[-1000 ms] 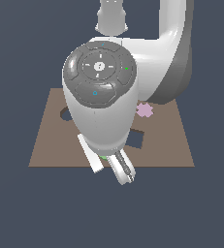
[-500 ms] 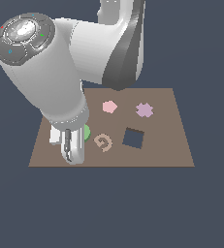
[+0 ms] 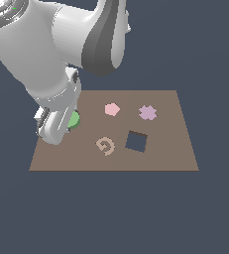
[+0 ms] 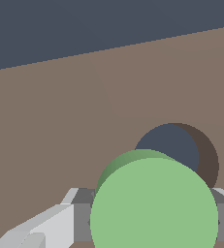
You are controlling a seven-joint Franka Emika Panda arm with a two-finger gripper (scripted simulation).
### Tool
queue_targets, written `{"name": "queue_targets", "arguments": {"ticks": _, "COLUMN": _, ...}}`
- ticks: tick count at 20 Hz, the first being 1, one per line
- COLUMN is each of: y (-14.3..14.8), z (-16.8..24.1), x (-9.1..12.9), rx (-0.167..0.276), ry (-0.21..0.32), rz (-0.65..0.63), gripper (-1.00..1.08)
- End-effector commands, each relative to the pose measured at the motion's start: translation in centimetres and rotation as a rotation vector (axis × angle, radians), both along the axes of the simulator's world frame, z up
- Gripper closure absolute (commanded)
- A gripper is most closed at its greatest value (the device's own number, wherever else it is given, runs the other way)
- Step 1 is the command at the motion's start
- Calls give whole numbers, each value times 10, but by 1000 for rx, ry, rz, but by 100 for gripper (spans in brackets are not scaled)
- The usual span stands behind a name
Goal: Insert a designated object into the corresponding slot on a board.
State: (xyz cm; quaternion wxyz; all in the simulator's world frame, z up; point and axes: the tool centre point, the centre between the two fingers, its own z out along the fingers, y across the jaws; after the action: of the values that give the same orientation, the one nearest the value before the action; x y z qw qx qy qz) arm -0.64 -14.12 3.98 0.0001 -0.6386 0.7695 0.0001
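The green disc (image 4: 154, 213) sits between my gripper's (image 4: 154, 224) two grey fingers (image 4: 82, 222), which are shut on its sides. In the exterior view a sliver of the disc (image 3: 75, 120) shows beside my gripper (image 3: 61, 130), low over the left part of the brown board (image 3: 170, 158). The dark round hole (image 4: 174, 144) lies just beyond the disc in the wrist view, partly covered by it. In the exterior view the hole is hidden behind my hand.
On the board are a pink pentagon (image 3: 112, 109), a mauve star-like piece (image 3: 147, 112), a tan spiral shape (image 3: 105, 146) and a dark square hole (image 3: 136, 141). My arm's bulky links (image 3: 51, 44) hang over the board's left side.
My arm has swung from over the board's middle to the exterior view's left. The gripper with the green disc now hangs low over the board's left part.
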Motion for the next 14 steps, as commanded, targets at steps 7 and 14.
{"name": "queue_targets", "arguments": {"ticks": 7, "y": -12, "z": 1, "x": -26, "rx": 0, "ry": 0, "rz": -115, "gripper": 108}}
{"name": "queue_targets", "arguments": {"ticks": 14, "y": -11, "z": 1, "x": -28, "rx": 0, "ry": 0, "rz": -120, "gripper": 108}}
